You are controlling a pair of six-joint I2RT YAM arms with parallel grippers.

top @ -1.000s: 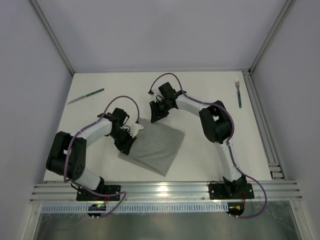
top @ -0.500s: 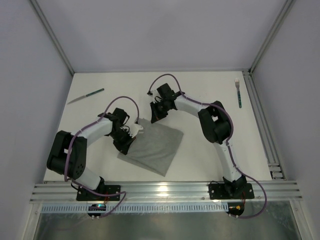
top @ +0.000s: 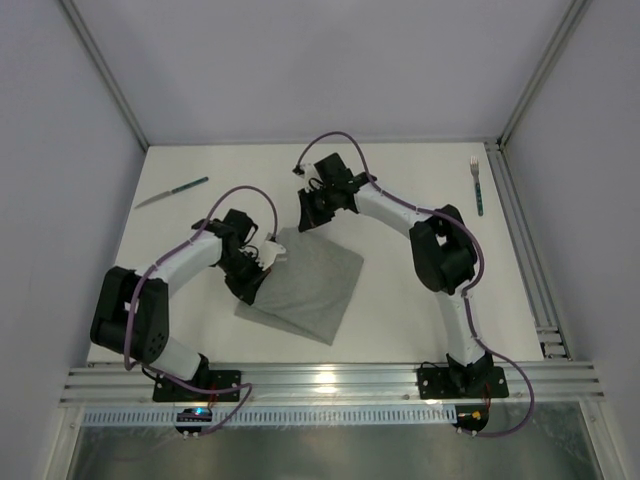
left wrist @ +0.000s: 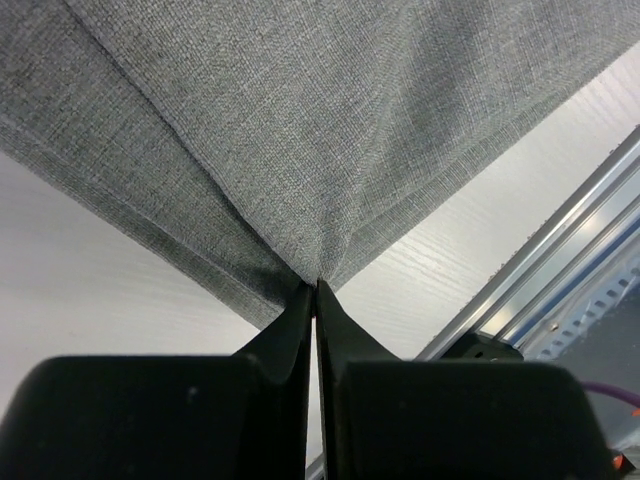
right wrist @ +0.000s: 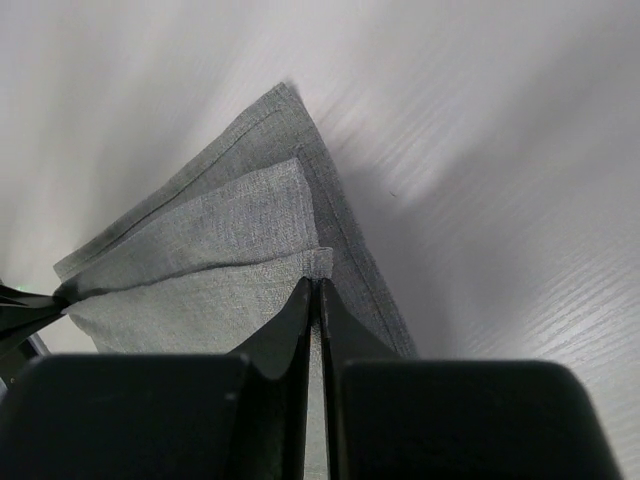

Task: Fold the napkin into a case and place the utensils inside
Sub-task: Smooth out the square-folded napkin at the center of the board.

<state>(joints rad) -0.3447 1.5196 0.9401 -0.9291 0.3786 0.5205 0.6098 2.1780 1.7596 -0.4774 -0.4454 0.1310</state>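
Knife: lies on the table at the far left, at 10 o'clock from the napkin and well apart from it. Its long axis runs 8 to 2 o'clock, with the teal handle at the 2 o'clock end.
Left fingers: closed, pinching the napkin's hem on its 10 o'clock edge. In the wrist view the cloth fans away from the pinch toward 12 o'clock.
Napkin: grey, near the table's middle, doubled over and lying as a diamond with layered edges showing. It is not yet a narrow case.
Right fingers: closed, nipping the corner of the upper layer at the napkin's 12 o'clock corner. The lower layers lie flat beneath.
Fork: at the far right of the table, at 2 o'clock from the napkin. Its long axis runs 12 to 6, tines at 12.
Deciding relation: both pinches sit on the cloth's far-left side, so its body lies toward 4 o'clock from them. The next fold probably carries that edge across in that direction.
Nearer arm: left for the knife, right for the fork.
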